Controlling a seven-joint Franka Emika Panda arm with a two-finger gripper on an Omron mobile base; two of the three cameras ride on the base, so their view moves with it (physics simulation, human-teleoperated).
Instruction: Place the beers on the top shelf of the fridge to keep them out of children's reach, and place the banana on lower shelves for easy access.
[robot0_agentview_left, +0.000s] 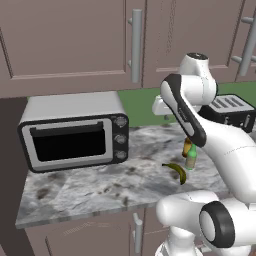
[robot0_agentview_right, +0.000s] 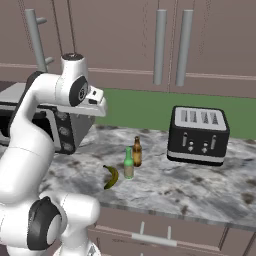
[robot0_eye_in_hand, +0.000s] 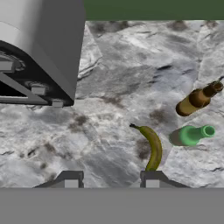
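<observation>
Beers, the green bottle (robot0_agentview_right: 128, 163) and the amber-brown bottle (robot0_agentview_right: 137, 151), are standing upright close together on a grey-and-white marbled counter (robot0_agentview_right: 200, 185), the amber one sitting just at one o'clock of the green one in the right base view. The banana (robot0_agentview_right: 111, 176) is lying flat on the same stone just at eight o'clock of the green bottle, near it but not touching. In the hand view the banana (robot0_eye_in_hand: 151, 146) is curving toward six o'clock, with the green bottle (robot0_eye_in_hand: 192, 134) at three o'clock of it and the amber bottle (robot0_eye_in_hand: 197, 99) beyond that. The gripper (robot0_eye_in_hand: 111, 180) is hanging above the counter with its two dark tips standing apart and nothing between them, the banana's lower end showing just above the right-hand tip. A silver toaster oven (robot0_agentview_left: 75, 132) with a dark glass door is sitting at nine o'clock of the fruit, and a black four-slot toaster (robot0_agentview_right: 198, 134) is sitting at three o'clock of the bottles. Brown cabinets (robot0_agentview_right: 125, 40) with grey bar handles are running along the wall above a green backsplash (robot0_agentview_right: 140, 109). The green bottle's pale label is too small to read.
</observation>
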